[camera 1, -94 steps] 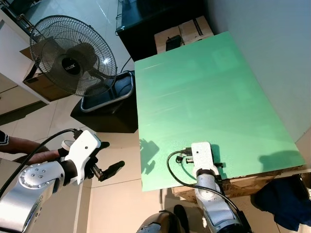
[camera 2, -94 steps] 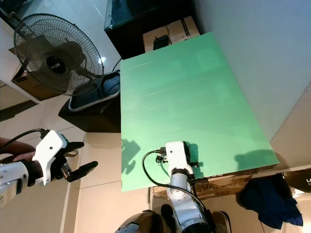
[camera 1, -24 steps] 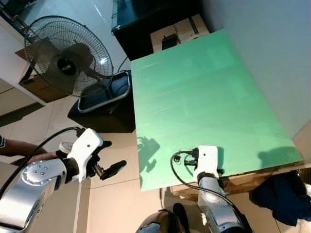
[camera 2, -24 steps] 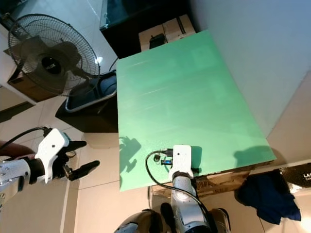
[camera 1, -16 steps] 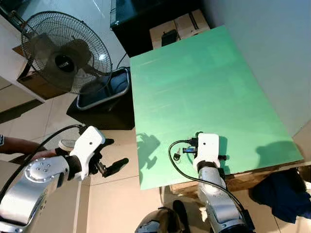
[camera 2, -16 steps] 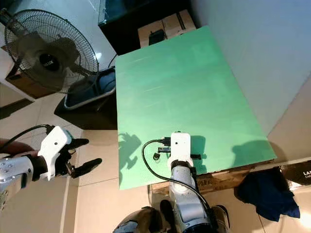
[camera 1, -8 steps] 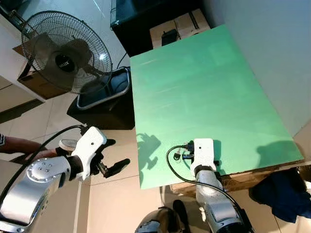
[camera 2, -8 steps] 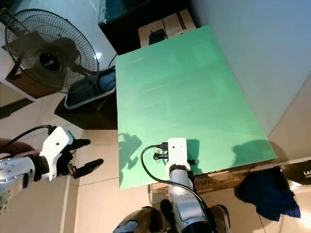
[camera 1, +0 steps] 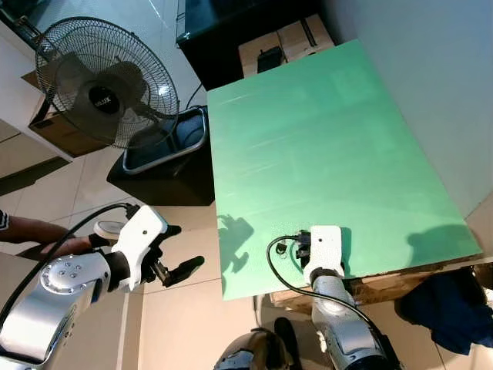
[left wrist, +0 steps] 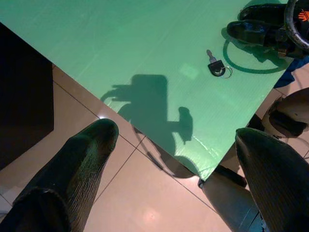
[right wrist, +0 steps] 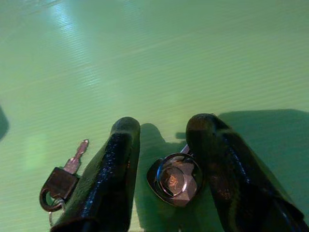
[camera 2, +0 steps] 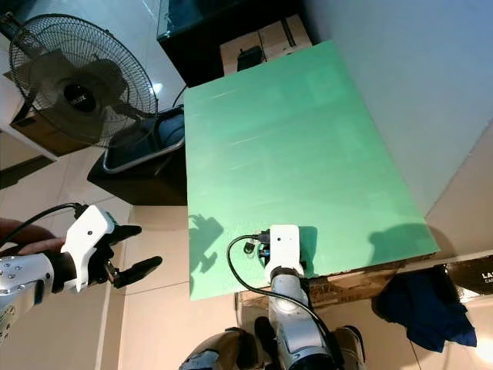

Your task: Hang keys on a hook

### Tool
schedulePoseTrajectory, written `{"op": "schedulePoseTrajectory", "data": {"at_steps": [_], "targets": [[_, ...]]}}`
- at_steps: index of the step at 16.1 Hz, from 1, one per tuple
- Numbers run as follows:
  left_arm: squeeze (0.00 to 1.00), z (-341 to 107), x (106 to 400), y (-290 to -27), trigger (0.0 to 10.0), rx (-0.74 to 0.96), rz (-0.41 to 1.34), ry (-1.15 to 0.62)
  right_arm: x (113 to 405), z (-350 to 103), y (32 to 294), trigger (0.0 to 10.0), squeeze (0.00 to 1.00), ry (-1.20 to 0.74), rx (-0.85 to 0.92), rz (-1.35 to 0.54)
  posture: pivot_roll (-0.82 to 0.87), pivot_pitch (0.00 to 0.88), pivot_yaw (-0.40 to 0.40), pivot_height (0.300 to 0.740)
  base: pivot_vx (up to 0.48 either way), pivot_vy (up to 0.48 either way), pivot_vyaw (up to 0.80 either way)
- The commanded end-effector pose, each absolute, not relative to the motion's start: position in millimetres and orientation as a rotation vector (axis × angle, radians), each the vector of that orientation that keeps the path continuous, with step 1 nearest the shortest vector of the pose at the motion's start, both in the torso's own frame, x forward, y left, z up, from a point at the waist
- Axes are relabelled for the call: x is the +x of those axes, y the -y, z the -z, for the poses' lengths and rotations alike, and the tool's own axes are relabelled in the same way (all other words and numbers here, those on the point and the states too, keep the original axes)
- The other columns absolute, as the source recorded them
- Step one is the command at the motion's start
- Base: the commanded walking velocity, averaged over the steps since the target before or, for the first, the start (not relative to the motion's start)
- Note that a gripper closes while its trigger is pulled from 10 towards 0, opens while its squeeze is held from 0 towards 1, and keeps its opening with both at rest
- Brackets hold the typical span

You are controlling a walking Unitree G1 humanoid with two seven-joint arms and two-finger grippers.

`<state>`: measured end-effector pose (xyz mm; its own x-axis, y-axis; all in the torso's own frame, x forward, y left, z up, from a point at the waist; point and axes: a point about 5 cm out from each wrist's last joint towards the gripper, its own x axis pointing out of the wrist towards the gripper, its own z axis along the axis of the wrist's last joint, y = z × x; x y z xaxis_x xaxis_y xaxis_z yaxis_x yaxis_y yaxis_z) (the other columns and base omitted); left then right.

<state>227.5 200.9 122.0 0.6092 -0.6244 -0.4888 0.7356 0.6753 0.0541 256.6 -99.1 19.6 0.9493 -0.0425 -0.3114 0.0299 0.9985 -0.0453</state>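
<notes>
- The right arm reaches forward from the robot's body over the near edge of the green surface [camera 1: 323, 139], its white wrist housing pointing down at the board.
- The right end effector [right wrist: 161, 145] rests low on the surface with its two black fingers [right wrist: 113, 179] spread, released, gripping nothing.
- A shiny round metal piece [right wrist: 173, 180] lies between those fingers, close to both; whether either finger touches it cannot be told.
- The key [right wrist: 65, 176], with a dark head and a small ring, lies flat on the green surface just beside the outer side of one finger, apart from the metal piece.
- In the head view the key [camera 1: 282, 248] sits near the front edge of the surface, just to the left of the right wrist.
- The left arm is bent and held out over the tiled floor [camera 1: 185, 324], to the left of the surface and well apart from the key.
- The left end effector [camera 1: 174, 253] is released, its fingers [left wrist: 79, 159] set wide apart and empty.
- A standing fan [camera 1: 104, 81] is on the floor beyond the left arm.
- A person's arm [camera 1: 35, 231] shows at the left edge.
</notes>
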Motion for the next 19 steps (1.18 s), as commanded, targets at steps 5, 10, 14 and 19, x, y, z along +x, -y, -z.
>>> {"op": "schedulePoseTrajectory", "data": {"at_steps": [5, 10, 14, 19], "targets": [[0.00, -122, 224, -214, 10.0, 0.275, 0.763, -0.494, 241, 0, 61, 10.0, 0.00, -0.464, 0.060, -0.017, -0.01, 0.255, 0.400, 0.740, 0.000, 0.000, 0.00], [0.00, -123, 224, -214, 10.0, 0.278, 0.768, -0.497, 237, 2, 60, 0.0, 0.00, -0.440, 0.082, -0.041, 0.00, 0.260, 0.400, 0.740, 0.000, 0.000, 0.00], [0.00, -123, 224, -213, 10.0, 0.277, 0.771, -0.498, 235, 2, 60, 0.0, 0.00, -0.433, 0.083, -0.052, -0.01, 0.265, 0.400, 0.740, 0.000, 0.000, 0.00], [0.00, -123, 223, -213, 10.0, 0.269, 0.769, -0.503, 236, -6, 60, 0.0, 0.49, -0.375, 0.042, -0.075, -0.01, 0.267, 0.400, 0.740, 0.000, 0.000, 0.00]]}}
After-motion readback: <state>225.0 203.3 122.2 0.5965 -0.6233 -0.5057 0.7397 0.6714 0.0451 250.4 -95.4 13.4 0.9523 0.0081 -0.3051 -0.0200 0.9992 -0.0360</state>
